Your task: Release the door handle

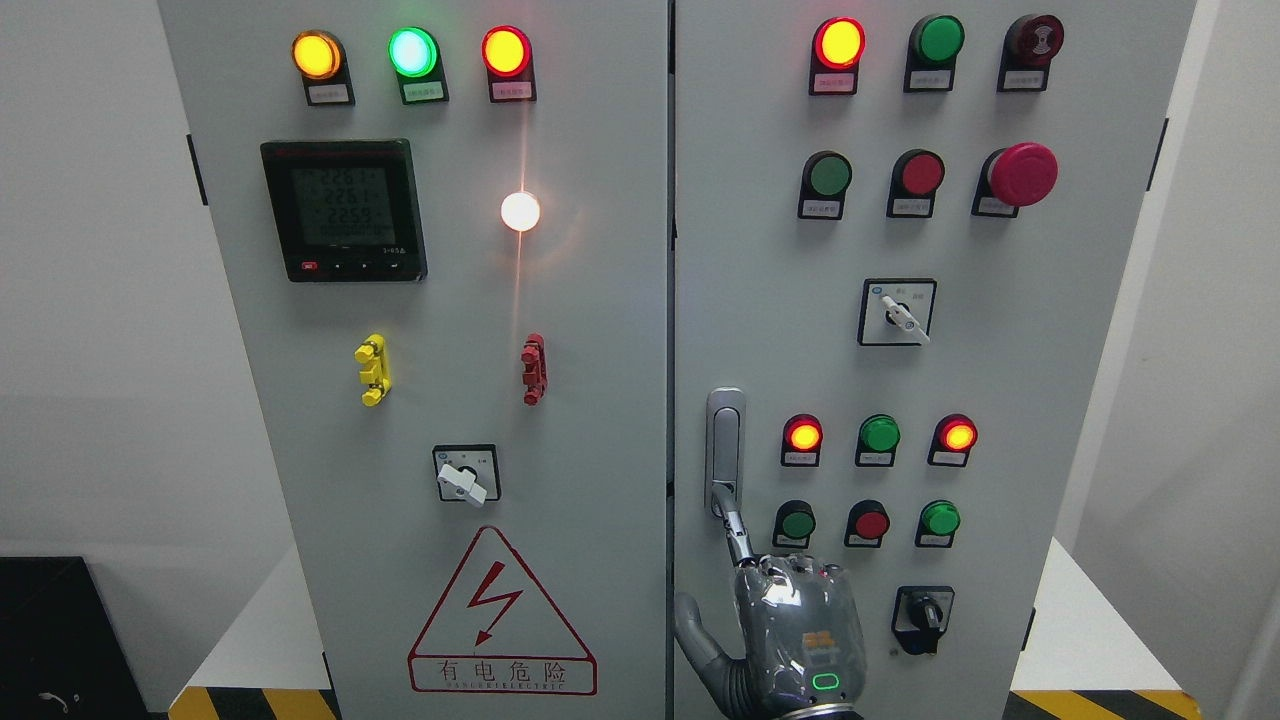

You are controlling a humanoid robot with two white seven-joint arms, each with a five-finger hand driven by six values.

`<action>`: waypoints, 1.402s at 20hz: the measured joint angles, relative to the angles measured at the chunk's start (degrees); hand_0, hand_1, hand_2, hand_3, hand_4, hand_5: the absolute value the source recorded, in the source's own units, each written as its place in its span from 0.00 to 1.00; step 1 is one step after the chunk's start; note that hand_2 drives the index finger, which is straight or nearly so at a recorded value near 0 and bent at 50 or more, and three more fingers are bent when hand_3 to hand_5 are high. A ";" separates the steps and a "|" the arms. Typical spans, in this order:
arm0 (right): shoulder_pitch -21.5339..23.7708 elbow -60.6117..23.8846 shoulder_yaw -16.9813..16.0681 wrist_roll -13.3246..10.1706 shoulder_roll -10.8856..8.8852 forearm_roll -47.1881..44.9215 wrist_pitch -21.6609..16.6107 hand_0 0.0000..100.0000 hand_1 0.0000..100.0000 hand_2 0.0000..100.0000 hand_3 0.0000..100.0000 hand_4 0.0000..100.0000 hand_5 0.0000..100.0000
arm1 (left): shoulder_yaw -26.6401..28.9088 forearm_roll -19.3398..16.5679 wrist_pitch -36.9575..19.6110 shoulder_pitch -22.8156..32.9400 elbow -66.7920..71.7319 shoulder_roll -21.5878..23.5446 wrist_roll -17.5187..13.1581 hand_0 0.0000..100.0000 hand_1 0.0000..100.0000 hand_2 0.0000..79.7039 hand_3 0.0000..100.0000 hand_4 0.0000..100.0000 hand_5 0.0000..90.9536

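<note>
One robot hand (790, 625), the right, is in view, rising from the bottom edge directly below the door handle (725, 450). The handle stands upright on the right door (1000, 380) of the cabinet. A single extended finger (737, 535) reaches up and meets the handle's lower end, hooked on it as far as can be seen. The thumb (692, 632) is spread out to the lower left of the handle, and the remaining fingers are hidden beyond the knuckles.

The door seam (670, 300) runs vertically just left of the handle, with the left door (450, 300) beyond it. Bare panel lies above the handle. The space to its right is crowded.

Count, right of the handle:
- Two rows of three round lamps or buttons (879, 435) near it.
- Two further rows of three well above, including one red mushroom button (1022, 174).
- Two rotary switches, one white-levered (898, 312) above and one black (922, 618) below.

Count, left of the handle:
- Four lit lamps (412, 52).
- One meter (344, 210).
- One yellow clip (373, 369) and one red clip (534, 369).
- One rotary switch (466, 475).
- One warning triangle (500, 618).
</note>
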 measured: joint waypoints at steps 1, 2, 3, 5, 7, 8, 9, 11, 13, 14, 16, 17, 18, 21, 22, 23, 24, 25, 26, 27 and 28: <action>0.02 0.00 -0.01 0.05 0.00 0.00 0.00 0.49 0.33 0.02 1.00 1.00 1.00 | 0.00 0.00 0.00 0.00 0.00 0.00 0.00 0.12 0.56 0.00 0.00 0.00 0.00; 0.04 0.00 -0.01 0.09 0.00 -0.01 0.00 0.49 0.33 0.02 1.00 1.00 1.00 | 0.00 0.00 0.00 0.00 0.00 0.00 0.00 0.12 0.56 0.00 0.00 0.00 0.00; 0.07 -0.01 -0.02 0.11 0.01 -0.01 0.00 0.49 0.33 0.02 1.00 1.00 1.00 | 0.00 0.00 0.00 0.00 0.00 0.00 0.00 0.12 0.56 0.00 0.00 0.00 0.00; 0.12 0.00 -0.02 0.16 0.01 -0.01 0.00 0.49 0.33 0.02 1.00 1.00 1.00 | 0.00 0.00 0.00 0.00 0.00 0.00 0.00 0.12 0.56 0.00 0.00 0.00 0.00; 0.16 0.00 -0.02 0.20 0.01 -0.01 0.00 0.49 0.33 0.02 1.00 1.00 1.00 | 0.00 0.00 0.00 0.00 0.00 0.00 0.00 0.12 0.56 0.00 0.00 0.00 0.00; 0.18 0.01 -0.02 0.20 0.01 -0.01 0.00 0.49 0.33 0.02 1.00 1.00 1.00 | 0.00 0.00 0.00 0.00 0.00 0.00 0.00 0.12 0.56 0.00 0.00 0.00 0.00; 0.20 0.02 -0.03 0.21 0.01 -0.01 0.00 0.49 0.33 0.02 1.00 1.00 1.00 | 0.00 0.00 0.00 0.00 0.00 0.00 0.00 0.12 0.56 0.00 0.00 0.00 0.00; 0.23 0.03 -0.04 0.26 0.01 -0.01 0.00 0.49 0.33 0.02 1.00 1.00 1.00 | 0.00 0.00 0.00 0.00 0.00 0.00 0.00 0.12 0.56 0.00 0.00 0.00 0.00; 0.27 0.04 -0.05 0.30 0.01 -0.01 0.00 0.49 0.33 0.03 1.00 1.00 1.00 | 0.00 0.00 0.00 0.00 0.00 0.00 0.00 0.12 0.56 0.00 0.00 0.00 0.00; 0.29 0.05 -0.05 0.31 0.00 -0.01 0.00 0.49 0.33 0.03 1.00 1.00 1.00 | 0.00 0.00 0.00 0.00 0.00 0.00 0.00 0.12 0.56 0.00 0.00 0.00 0.00; 0.33 0.07 -0.06 0.32 -0.01 -0.01 0.00 0.49 0.33 0.03 1.00 1.00 1.00 | 0.00 0.00 0.00 0.00 0.00 0.00 0.00 0.12 0.56 0.00 0.00 0.00 0.00; 0.34 0.09 -0.06 0.32 -0.02 -0.01 0.00 0.49 0.33 0.03 1.00 1.00 1.00 | 0.00 0.00 0.00 0.00 0.00 0.00 0.00 0.12 0.56 0.00 0.00 0.00 0.00; 0.35 0.11 -0.06 0.32 -0.02 -0.01 0.00 0.49 0.33 0.03 1.00 1.00 1.00 | 0.00 0.00 0.00 0.00 0.00 0.00 0.00 0.12 0.56 0.00 0.00 0.00 0.00; 0.39 0.15 -0.08 0.32 -0.03 -0.01 -0.01 0.49 0.33 0.03 1.00 1.00 1.00 | 0.00 0.00 0.00 0.00 0.00 0.00 0.00 0.12 0.56 0.00 0.00 0.00 0.00; 0.41 0.17 -0.08 0.32 -0.03 -0.01 -0.02 0.49 0.33 0.03 1.00 1.00 1.00 | 0.00 0.00 0.00 0.00 0.00 0.00 0.00 0.12 0.56 0.00 0.00 0.00 0.00; 0.42 0.19 -0.08 0.32 -0.04 -0.01 -0.02 0.49 0.33 0.03 1.00 1.00 1.00 | 0.00 0.00 0.00 0.00 0.00 0.00 0.00 0.12 0.56 0.00 0.00 0.00 0.00; 0.43 0.20 -0.08 0.32 -0.04 -0.01 -0.02 0.49 0.33 0.03 1.00 1.00 1.00 | 0.00 0.00 0.00 0.00 0.00 0.00 0.00 0.12 0.56 0.00 0.00 0.00 0.00; 0.45 0.21 -0.08 0.32 -0.04 -0.01 -0.02 0.49 0.33 0.03 1.00 1.00 1.00 | 0.00 0.00 0.00 0.00 0.00 0.00 0.00 0.12 0.56 0.00 0.00 0.00 0.00; 0.48 0.24 -0.08 0.32 -0.05 -0.01 -0.02 0.49 0.34 0.03 1.00 1.00 1.00 | 0.00 0.00 0.00 0.00 0.00 0.00 0.00 0.12 0.56 0.00 0.00 0.00 0.00; 0.50 0.26 -0.08 0.32 -0.05 -0.01 -0.02 0.49 0.34 0.03 1.00 1.00 1.00 | 0.00 0.00 0.00 0.00 0.00 0.00 0.01 0.12 0.56 0.00 0.00 0.00 0.00; 0.52 0.28 -0.08 0.32 -0.05 -0.01 -0.02 0.49 0.34 0.03 1.00 1.00 1.00 | 0.00 0.00 0.00 0.00 0.00 0.00 0.01 0.12 0.56 0.00 0.00 0.00 0.00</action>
